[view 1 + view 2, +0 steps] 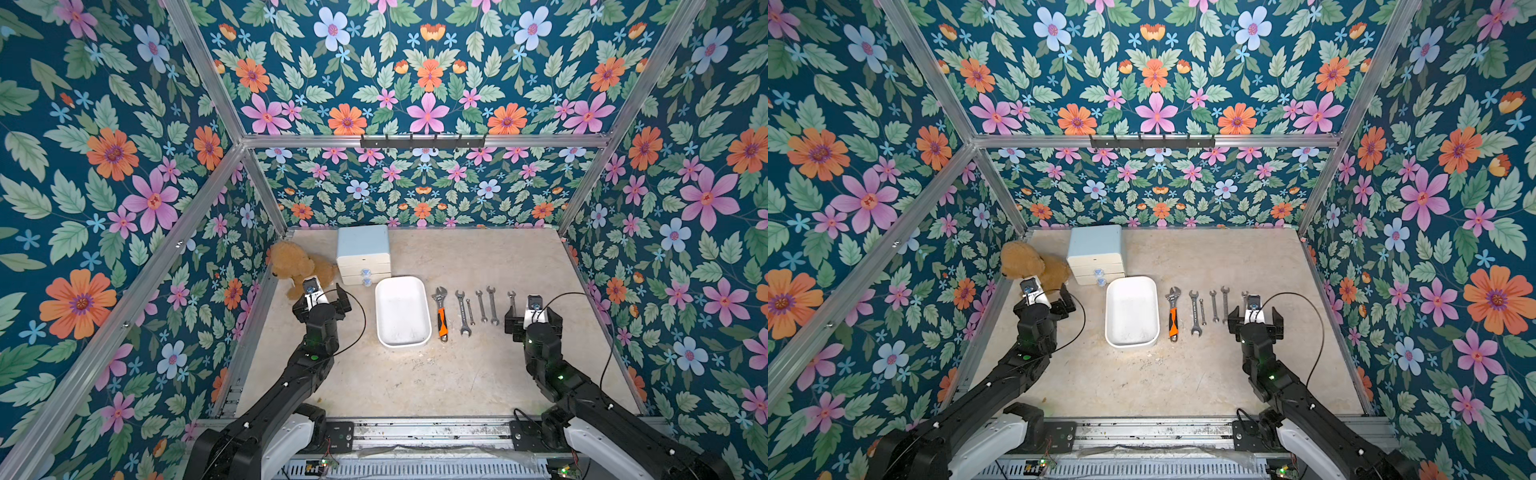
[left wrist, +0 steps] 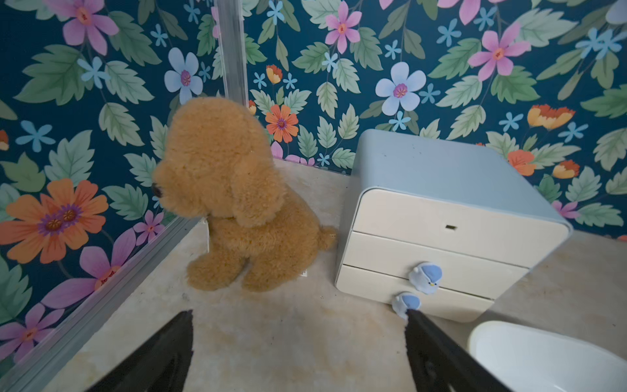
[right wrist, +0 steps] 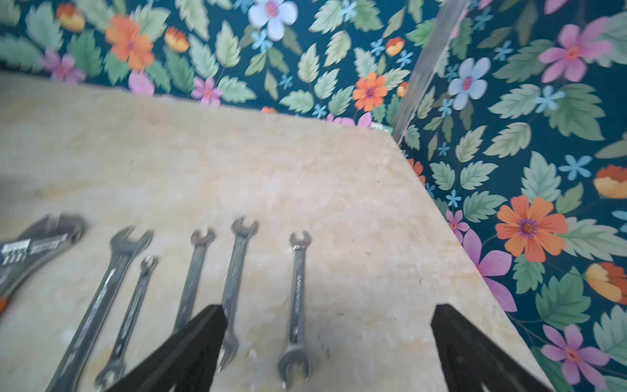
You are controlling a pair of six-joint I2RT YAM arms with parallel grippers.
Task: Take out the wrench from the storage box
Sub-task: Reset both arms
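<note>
The storage box is a white tub in the middle of the table, and its inside shows only bare white. To its right, an orange-handled adjustable wrench and several steel wrenches lie in a row on the table. My right gripper hovers open over the rightmost wrench, holding nothing. My left gripper is open and empty above bare table, left of the box, whose corner shows in the left wrist view.
A brown plush dog sits at the back left by the wall. A white three-drawer cabinet with a pale blue top stands behind the box. Floral walls and aluminium posts close in three sides. A black hook rail hangs on the back wall.
</note>
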